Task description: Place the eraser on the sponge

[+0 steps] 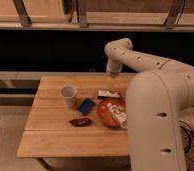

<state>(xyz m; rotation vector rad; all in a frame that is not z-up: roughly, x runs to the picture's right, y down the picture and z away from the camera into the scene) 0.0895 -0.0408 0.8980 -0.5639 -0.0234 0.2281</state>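
We see the eraser [108,94], a small white block with a dark end, lying flat on the wooden table [50,136] towards its far right part, resting on the wood and held by nothing. At about 7 o'clock from the eraser lies the sponge [86,106], a flat bright blue pad set at a slant; the two are near each other but apart, and nothing rests on the sponge. At 9 o'clock from the eraser, and just beyond the sponge's far left corner, stands a pale cup [68,95], upright with its mouth up. At 6 o'clock from the eraser, just beside it, sits an orange plate [106,112] bearing a white-labelled tube [119,113] that lies across its right half. At 6 o'clock from the sponge, nearer the front edge, we find a dark red-brown oval object [80,121]. The gripper [112,75] hangs at 12 o'clock from the eraser, over the table's far edge, pointing down and clear of every object; whether it is spread or pressed together we cannot tell. The white arm [140,61] arches from it to the right, and the robot's body [160,125] covers the table's right end.
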